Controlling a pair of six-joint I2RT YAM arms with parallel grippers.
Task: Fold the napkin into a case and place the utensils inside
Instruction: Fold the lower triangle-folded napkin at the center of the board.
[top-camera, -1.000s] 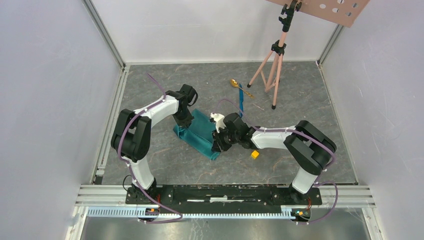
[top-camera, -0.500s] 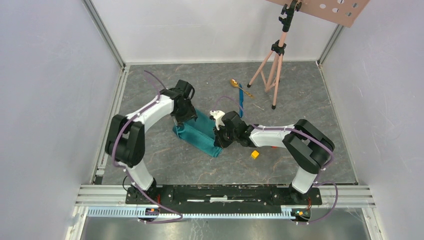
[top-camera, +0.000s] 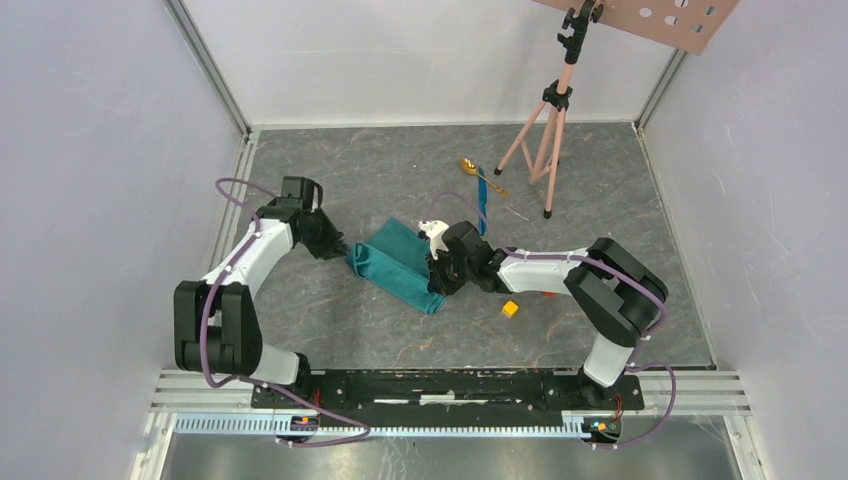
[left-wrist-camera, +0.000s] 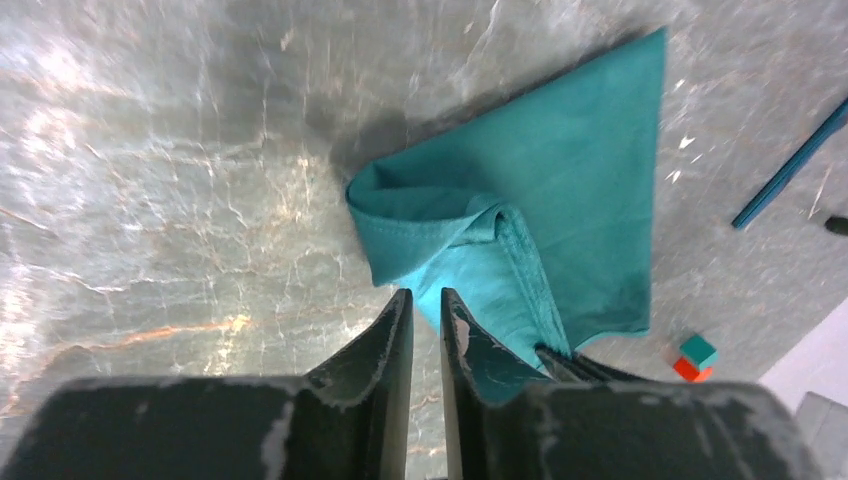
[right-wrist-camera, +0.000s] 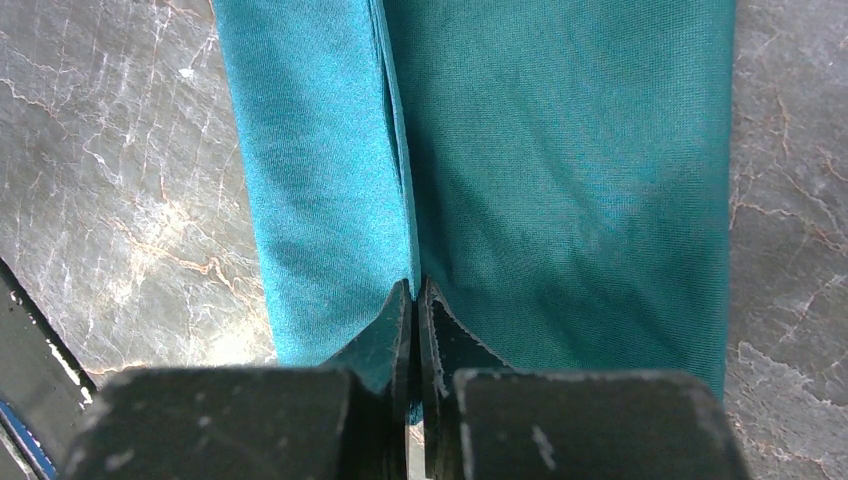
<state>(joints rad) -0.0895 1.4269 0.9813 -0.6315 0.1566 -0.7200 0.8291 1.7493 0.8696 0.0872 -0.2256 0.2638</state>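
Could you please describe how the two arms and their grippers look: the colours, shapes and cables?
The left arm and right arm have white curved links between bulky black joint housings. A thin purple cable loops along each. The left gripper and right gripper each have two flat, dark, tapered fingers with pale scuffs on the edges.

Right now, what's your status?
Right end effector pinched shut on folded napkin. Left end effector slightly open, empty, beside it. Spoon and blue knife lie beyond, not inside. Yellow cube nearby, no obstruction.
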